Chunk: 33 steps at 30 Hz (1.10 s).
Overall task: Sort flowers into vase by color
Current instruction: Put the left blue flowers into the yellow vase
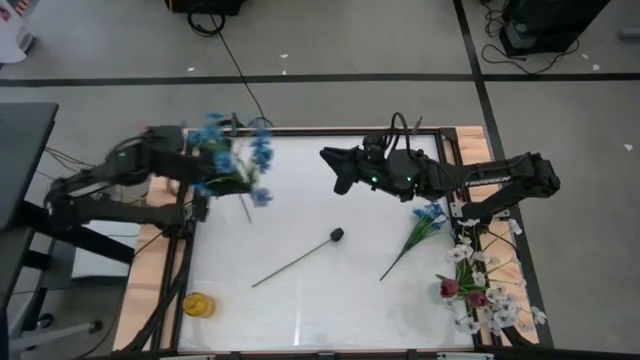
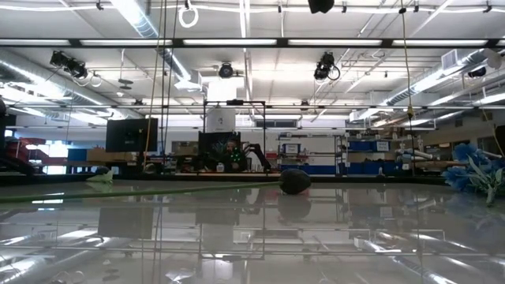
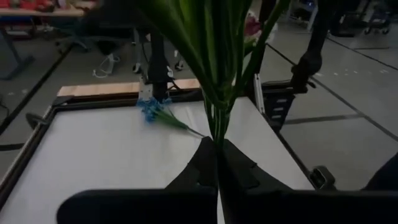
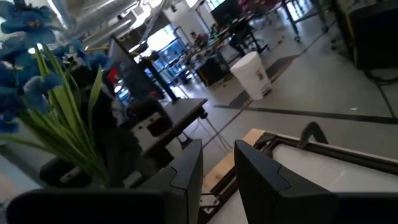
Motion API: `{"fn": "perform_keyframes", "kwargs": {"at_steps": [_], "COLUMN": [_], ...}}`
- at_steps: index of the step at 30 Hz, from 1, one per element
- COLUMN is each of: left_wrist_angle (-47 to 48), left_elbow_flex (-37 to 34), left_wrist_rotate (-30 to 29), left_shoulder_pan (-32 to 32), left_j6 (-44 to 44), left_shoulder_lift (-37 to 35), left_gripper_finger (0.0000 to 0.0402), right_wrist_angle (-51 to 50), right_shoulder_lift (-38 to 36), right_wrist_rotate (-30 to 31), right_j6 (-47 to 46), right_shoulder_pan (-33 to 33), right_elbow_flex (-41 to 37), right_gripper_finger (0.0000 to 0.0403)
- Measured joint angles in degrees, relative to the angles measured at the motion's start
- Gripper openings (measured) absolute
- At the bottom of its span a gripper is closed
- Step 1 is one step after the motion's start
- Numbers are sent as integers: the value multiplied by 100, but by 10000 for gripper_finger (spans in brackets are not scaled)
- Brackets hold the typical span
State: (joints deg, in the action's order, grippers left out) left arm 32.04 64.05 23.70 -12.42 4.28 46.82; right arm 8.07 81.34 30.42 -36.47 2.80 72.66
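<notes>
My left gripper (image 1: pixel 205 165) at the table's far left is shut on a bunch of blue flowers (image 1: pixel 235 160) with green stems and leaves. My right gripper (image 1: pixel 338 178) hovers open over the table's far middle and points toward that bunch (image 4: pixel 28 59), with nothing between its fingers. A blackish bud (image 1: pixel 337 234) on a long thin stem (image 2: pixel 142 192) lies flat mid-table. Another blue sprig (image 1: pixel 425 222) lies at the right. White sprays and dark red buds (image 1: pixel 470 285) lie at the near right edge. A small yellow vase (image 1: pixel 198 304) stands near left. My left gripper pinches the bunch's gathered green stems (image 3: pixel 217 138) between its two shut fingers, well below the blossoms. The fingers come roughly level from the table's left and lie across the stems. The bunch stands up past the fingers, lifted clear of the table, one stem end (image 1: pixel 247 210) sticking out.
The white table (image 1: pixel 300 310) has a raised dark frame (image 1: pixel 185 250) with wooden strips along its left and right sides. Cables run over the floor beyond the far edge. Bare white surface lies between the black bud's stem and the near edge.
</notes>
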Motion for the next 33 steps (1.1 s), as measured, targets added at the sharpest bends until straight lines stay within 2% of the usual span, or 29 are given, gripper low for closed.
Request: {"fn": "perform_keyframes", "kwargs": {"at_steps": [6,11,15,22,27,33], "left_wrist_angle": [893,575,222,145,586,332], "left_elbow_flex": [-42,-780,-1570,-2421,-2955,-3141], "left_wrist_rotate": [-394,-609,-625,-667,-673,-524], "left_shoulder_pan": [0,0,4,4,6,6], "left_j6": [-169,-866,-1434,-1916,-2201,-2458], "left_shoulder_lift": [-1169,-2181,-2799,-3613,-4128,-4355], "left_gripper_finger": [1,1,1,0,0,0], "right_wrist_angle": [-23,-47,-47,-417,-815,-1110], "right_shoulder_lift": [0,9,9,11,11,11], "right_wrist_rotate": [712,1108,1156,1156,1156,1196], "right_j6": [-2,-91,-154,-432,-701,-958], "right_shoulder_pan": [259,361,366,366,361,361], "right_elbow_flex": [0,0,0,0,0,0], "right_gripper_finger": [101,101,101,101,101,101]}}
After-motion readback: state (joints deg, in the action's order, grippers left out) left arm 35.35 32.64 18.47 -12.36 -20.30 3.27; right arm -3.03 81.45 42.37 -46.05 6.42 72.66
